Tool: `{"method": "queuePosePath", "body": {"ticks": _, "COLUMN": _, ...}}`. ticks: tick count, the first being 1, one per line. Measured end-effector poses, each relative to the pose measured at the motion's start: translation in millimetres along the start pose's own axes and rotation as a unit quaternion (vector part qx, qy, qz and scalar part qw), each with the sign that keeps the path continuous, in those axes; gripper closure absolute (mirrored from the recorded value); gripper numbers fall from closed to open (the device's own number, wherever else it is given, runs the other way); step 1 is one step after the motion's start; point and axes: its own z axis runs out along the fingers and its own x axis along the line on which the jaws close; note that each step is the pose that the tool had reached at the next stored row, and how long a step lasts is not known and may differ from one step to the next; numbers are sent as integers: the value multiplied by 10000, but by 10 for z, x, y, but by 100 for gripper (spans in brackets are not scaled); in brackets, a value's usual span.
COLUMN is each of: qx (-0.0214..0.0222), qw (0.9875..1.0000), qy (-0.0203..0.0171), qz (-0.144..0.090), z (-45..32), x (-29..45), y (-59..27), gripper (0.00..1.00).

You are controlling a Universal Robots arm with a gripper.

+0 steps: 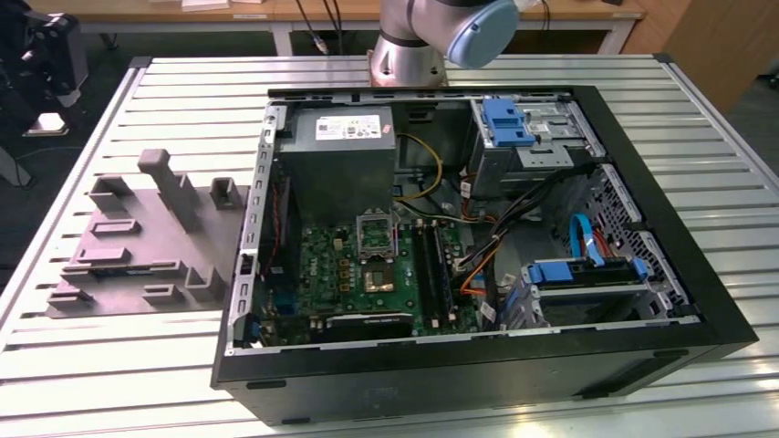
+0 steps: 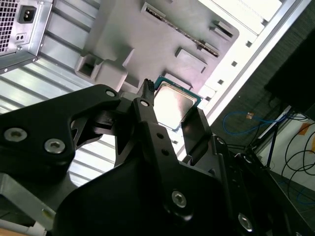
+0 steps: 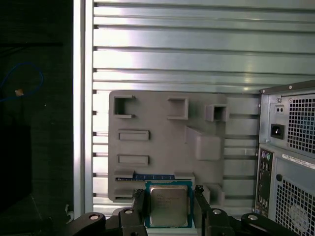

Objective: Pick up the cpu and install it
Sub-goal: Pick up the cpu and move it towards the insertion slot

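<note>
- The slatted metal table (image 1: 73, 356) is under all the work.
- The open computer case (image 1: 681, 338) stands on it.
- The grey moulded tray (image 1: 122, 265) lies just beside the case, at the exterior view's left.
- In the first wrist view, your gripper (image 3: 169, 194) is closed narrowly. Both fingers press the cpu (image 3: 169, 210), over the tray's rim.

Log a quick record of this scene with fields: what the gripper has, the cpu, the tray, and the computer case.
gripper: shut on the cpu, one finger on each side
cpu: between the fingers, metal top showing in both wrist views
tray: grey, lying on the slatted table beside the computer case
computer case: on its side, open, green board exposed
</note>
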Motion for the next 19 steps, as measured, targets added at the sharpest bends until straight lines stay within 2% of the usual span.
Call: {"method": "queuePosePath", "body": {"ticks": 19, "qx": 0, "qw": 10000, "qy": -1, "qz": 0, "z": 2, "x": -110, "y": 0, "gripper": 53}}
